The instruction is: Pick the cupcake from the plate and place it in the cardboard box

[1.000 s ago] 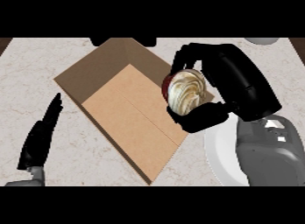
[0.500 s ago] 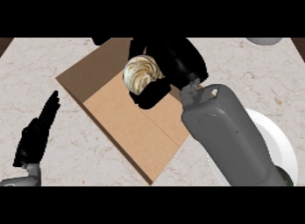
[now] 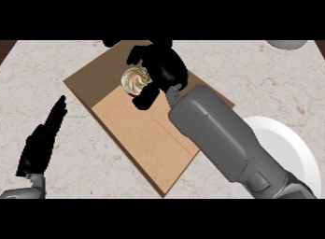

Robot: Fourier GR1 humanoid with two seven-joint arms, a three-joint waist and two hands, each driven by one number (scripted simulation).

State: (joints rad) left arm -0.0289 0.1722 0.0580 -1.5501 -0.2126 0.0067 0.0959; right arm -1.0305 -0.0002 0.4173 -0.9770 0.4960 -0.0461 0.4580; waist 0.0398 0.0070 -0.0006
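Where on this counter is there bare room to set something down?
Bare marble counter shows above the white round plate, right of the brown cardboard box; more lies upper left, above the black left hand. The box's far end is crowded: the black right hand is letting go of the cream-frosted cupcake.

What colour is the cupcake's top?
Cream with pale tan swirls; the cupcake shows best in the head view.

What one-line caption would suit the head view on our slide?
Right hand releases the cupcake into the cardboard box; left hand rests open at lower left.
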